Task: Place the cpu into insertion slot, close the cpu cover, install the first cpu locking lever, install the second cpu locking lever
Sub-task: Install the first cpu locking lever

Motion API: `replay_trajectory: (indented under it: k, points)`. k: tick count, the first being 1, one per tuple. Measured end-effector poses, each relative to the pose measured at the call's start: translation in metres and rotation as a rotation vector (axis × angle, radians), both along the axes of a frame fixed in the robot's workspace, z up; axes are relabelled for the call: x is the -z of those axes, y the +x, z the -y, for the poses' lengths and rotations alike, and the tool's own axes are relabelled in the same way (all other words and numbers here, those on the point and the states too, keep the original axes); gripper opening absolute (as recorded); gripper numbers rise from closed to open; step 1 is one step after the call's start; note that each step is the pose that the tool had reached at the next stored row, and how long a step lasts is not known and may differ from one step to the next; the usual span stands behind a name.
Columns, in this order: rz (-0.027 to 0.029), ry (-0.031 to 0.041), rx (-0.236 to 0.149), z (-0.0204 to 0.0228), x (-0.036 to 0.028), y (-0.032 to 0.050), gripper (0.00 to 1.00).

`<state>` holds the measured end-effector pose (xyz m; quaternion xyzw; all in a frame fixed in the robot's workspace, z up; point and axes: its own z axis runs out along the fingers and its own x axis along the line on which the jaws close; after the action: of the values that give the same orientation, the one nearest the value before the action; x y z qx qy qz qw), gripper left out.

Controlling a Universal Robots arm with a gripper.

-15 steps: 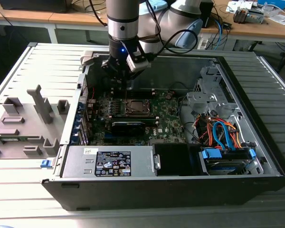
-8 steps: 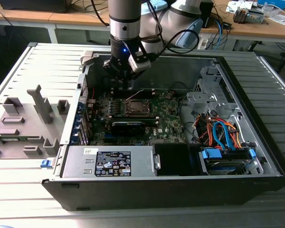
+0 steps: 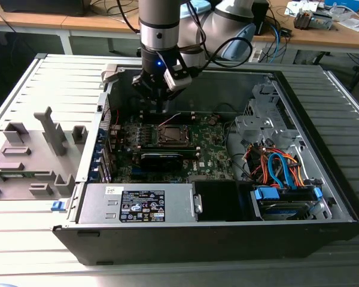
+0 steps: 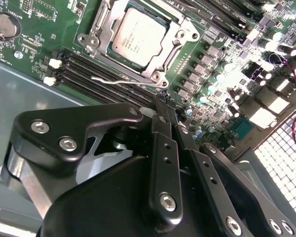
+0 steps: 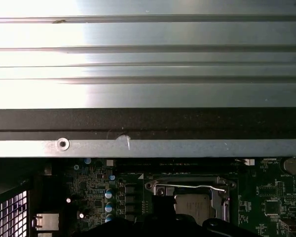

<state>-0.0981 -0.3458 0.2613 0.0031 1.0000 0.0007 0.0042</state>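
Closed end effector (image 4: 160,101) hovers near one cpu (image 4: 138,35), one cover (image 4: 101,29).

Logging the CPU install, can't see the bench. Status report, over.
Gripper shut, empty, above the motherboard beside the socket. Cpu seated in insertion slot, cpu cover down around it. One locking lever lying loose beside the socket. Nothing obstructing.

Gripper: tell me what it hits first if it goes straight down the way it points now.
Probably the green motherboard just beside the cpu in its socket, near the thin wire lever. The gripper points there, but depth is unclear.
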Motion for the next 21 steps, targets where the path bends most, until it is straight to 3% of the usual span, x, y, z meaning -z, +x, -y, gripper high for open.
replay_trajectory:
  k: [21]
  points:
    - [0.0, 0.0, 0.0, 0.0, 0.0049, 0.0031, 0.11]
